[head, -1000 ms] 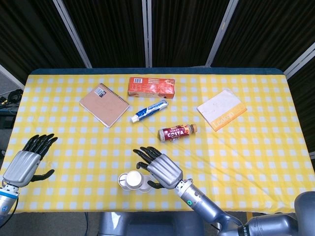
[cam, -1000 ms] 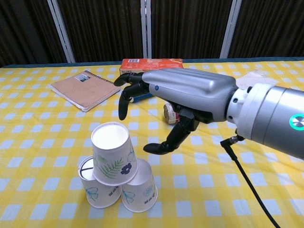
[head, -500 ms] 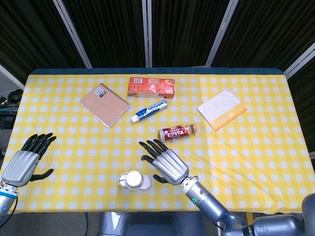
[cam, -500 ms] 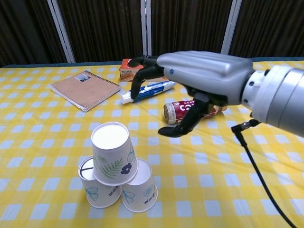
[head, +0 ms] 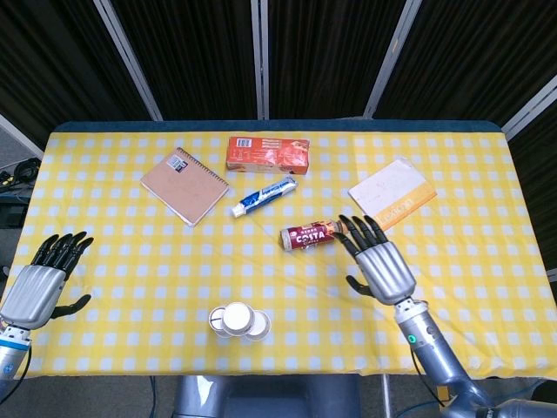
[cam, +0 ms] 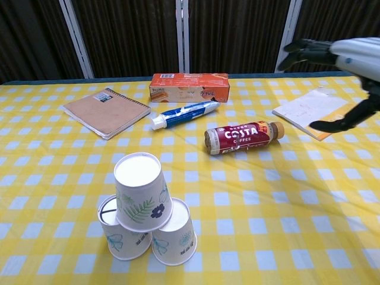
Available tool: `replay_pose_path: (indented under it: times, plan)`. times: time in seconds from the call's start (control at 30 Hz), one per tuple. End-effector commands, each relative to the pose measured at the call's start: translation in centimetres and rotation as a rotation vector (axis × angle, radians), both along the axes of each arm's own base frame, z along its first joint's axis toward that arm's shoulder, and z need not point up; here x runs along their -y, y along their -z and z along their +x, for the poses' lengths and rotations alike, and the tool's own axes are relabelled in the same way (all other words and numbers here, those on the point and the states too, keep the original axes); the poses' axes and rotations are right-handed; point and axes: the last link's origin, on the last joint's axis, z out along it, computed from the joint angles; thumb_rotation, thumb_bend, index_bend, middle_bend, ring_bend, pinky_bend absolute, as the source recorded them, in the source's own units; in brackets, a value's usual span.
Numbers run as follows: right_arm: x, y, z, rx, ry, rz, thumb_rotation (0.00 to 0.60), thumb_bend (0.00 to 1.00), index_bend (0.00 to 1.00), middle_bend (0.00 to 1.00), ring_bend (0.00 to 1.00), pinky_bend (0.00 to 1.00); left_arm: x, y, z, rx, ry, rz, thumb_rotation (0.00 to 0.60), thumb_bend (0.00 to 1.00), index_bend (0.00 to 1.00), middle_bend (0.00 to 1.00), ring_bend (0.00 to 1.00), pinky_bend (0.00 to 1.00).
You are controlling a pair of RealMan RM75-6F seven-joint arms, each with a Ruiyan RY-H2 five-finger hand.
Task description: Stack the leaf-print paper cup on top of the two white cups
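Note:
The leaf-print paper cup stands upside down on top of two white cups, which sit side by side at the table's front edge; from the head view the stack shows as pale discs. My right hand hovers open to the right of the stack, well apart from it, fingers spread; in the chest view the right hand is at the upper right. My left hand rests open at the far left edge and holds nothing.
A Costa coffee bottle lies on its side mid-table, with a toothpaste tube and an orange box behind it. A brown notebook lies back left, a yellow-edged pad back right.
My right hand has drawn away from the cup stack, moving right and up. The cups have stayed put. My left hand has barely moved.

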Motion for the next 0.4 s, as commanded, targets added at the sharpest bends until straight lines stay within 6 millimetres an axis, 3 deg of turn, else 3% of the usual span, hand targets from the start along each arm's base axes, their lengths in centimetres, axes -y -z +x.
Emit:
replay_pose_path:
  times: [0.03, 0.17, 0.4]
  plan:
    - [-1.2, -3.3, -6.4, -0.011, 0.075, -0.112, 0.600, 0.16, 0.17, 0.00, 0.00, 0.00, 0.2, 0.2, 0.0, -0.005, 0.006, 0.021, 0.600, 0.23, 0.00, 0.00, 0.00, 0.00]
    - [-2.7, -5.1, -9.5, -0.014, 0.103, -0.168, 0.600, 0.16, 0.17, 0.00, 0.00, 0.00, 0.4, 0.2, -0.7, -0.015, -0.011, 0.037, 0.600, 0.23, 0.00, 0.00, 0.00, 0.00]
    - [-5.8, -6.5, -12.9, -0.025, 0.151, -0.210, 0.600, 0.16, 0.14, 0.00, 0.00, 0.00, 0.7, -0.2, -1.3, -0.016, -0.038, 0.068, 0.600, 0.22, 0.00, 0.00, 0.00, 0.00]
